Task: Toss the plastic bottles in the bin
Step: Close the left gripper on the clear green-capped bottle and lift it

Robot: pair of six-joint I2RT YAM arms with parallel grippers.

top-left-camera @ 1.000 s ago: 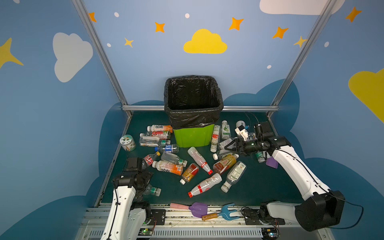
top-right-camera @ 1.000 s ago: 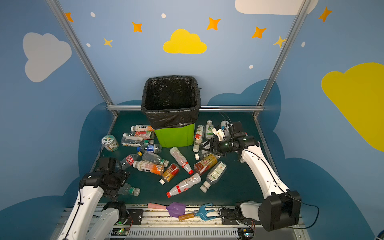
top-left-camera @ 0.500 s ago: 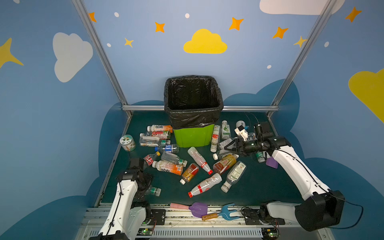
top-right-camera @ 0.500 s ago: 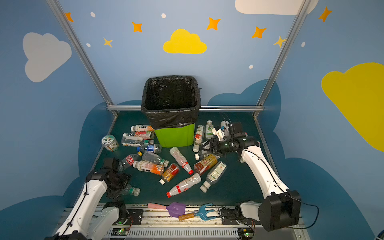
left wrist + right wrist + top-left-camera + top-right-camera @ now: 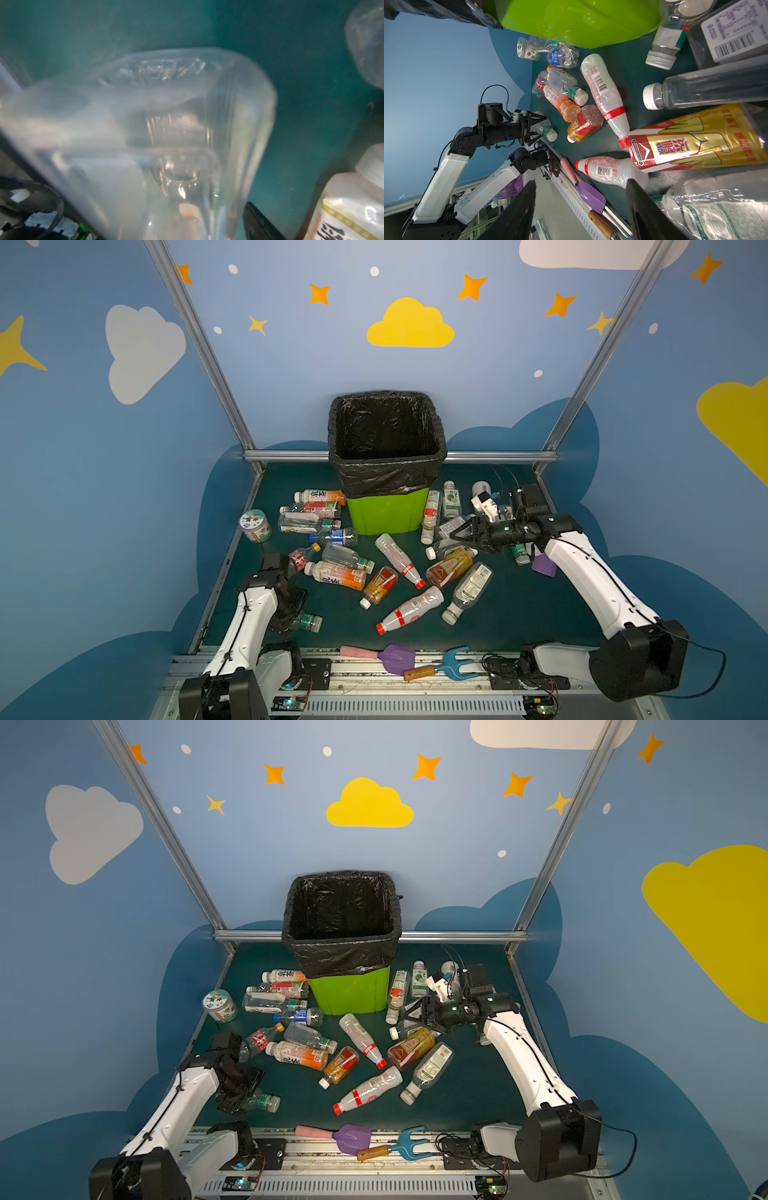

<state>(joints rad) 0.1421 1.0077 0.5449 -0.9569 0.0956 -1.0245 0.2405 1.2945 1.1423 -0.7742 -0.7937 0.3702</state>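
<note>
1. In both top views the left gripper (image 5: 287, 619) is down at the near-left corner of the desk (image 5: 519, 614), over a green-labelled bottle (image 5: 309, 621) that lies on its side. The arm is folded, with the wrist bent steeply down. I judge the step in hand to be picking up this bottle.
2. In a top view the right gripper (image 5: 413, 1013) hovers level over the plastic bottles (image 5: 411, 1048) just right of the bin (image 5: 349, 990), its arm stretched forward. The bin stands at the back centre, well apart from the left gripper.
3. In the left wrist view the clear body of the green-labelled bottle (image 5: 176, 135) fills the frame, with one of the fingers (image 5: 257, 220) beside it. I cannot tell whether the gripper is pressing it yet.
4. In the right wrist view the right gripper (image 5: 581, 182) is spread and holds nothing, and a white red-capped bottle (image 5: 608, 170) lies beyond it. The left gripper (image 5: 538, 129) shows a finger on each side of its bottle.
5. The next move probably calls for a firm squeeze, a lift clear of the neighbouring bottles, then a long carry above the bin's rim.
</note>
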